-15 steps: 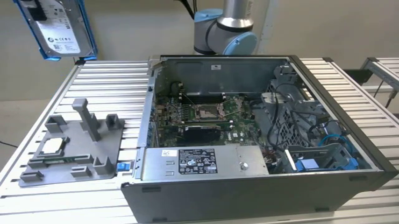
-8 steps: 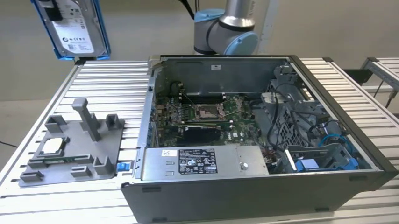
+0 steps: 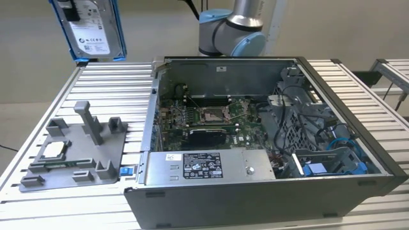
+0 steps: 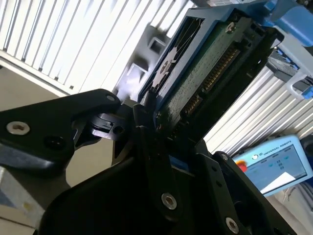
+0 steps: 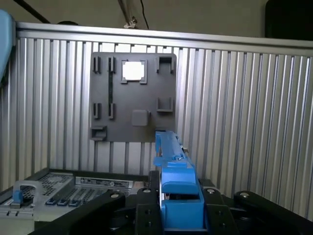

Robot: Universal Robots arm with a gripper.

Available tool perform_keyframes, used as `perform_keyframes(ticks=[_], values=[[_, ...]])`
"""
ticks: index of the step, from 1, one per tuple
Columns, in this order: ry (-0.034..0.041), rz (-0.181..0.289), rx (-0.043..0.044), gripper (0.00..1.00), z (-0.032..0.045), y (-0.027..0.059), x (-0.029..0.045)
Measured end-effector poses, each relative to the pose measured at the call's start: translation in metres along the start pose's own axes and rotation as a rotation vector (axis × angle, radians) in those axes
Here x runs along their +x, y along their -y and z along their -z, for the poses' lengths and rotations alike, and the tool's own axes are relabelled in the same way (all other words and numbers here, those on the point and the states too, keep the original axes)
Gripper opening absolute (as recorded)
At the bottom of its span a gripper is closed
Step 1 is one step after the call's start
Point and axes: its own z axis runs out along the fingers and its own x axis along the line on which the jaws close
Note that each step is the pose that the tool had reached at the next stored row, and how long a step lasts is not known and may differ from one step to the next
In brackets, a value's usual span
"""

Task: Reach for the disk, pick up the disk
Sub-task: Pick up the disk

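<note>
High above the far corner of the table (image 3: 105, 86), on the exterior view's left, the disk (image 3: 95, 29) hangs upright, clenched by one blue-railed edge in the gripper (image 5: 178, 198) — a narrow hold, so a jolt could likely tilt it loose and drop it onto the grey tray (image 3: 76, 153).

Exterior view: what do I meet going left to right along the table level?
In order: grey fixture plate → open computer case → neighbouring table. The disk, up at the exterior view's upper left, overlaps the plate sideways, so it is left out of the order.
</note>
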Motion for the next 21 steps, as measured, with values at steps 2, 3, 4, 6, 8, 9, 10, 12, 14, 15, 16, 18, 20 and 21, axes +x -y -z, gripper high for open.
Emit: perform_keyframes(ticks=[2,3,4,6,8,9,10,12,14,15,16,18,20,21], values=[[0.0,0.0,-0.0004,0.0,0.0,0.0079,0.0003],[0.0001,0.0,-0.0006,0.0,0.0001,0.0119,0.0005],[0.0001,0.0,-0.0009,0.0,0.0001,0.0159,0.0007],[0.0001,0.0,-0.0014,0.0,0.0002,0.024,0.001],[0.0001,0.0,-0.0019,0.0,0.0003,0.0315,0.0013],[0.0001,0.0,-0.0022,0.0,0.0003,0.0356,0.0015],[0.0001,0.0,-0.0023,0.0,0.0003,0.0391,0.0017],[0.0002,0.0,-0.0028,0.0,0.0004,0.0498,0.0021],[0.0001,0.0,-0.0031,0.0,0.0005,0.057,0.0025],[0.0002,0.0,-0.0033,0.0,0.0005,0.0608,0.0026],[0.0002,0.0,-0.0035,0.0,0.0005,0.0645,0.0028],[0.0002,0.0,-0.0038,0.0,0.0006,0.0717,0.0031],[0.0002,0.0,-0.0043,0.0,0.0007,0.0792,0.0034],[0.0002,0.0,-0.0046,0.0,0.0007,0.083,0.0036]])
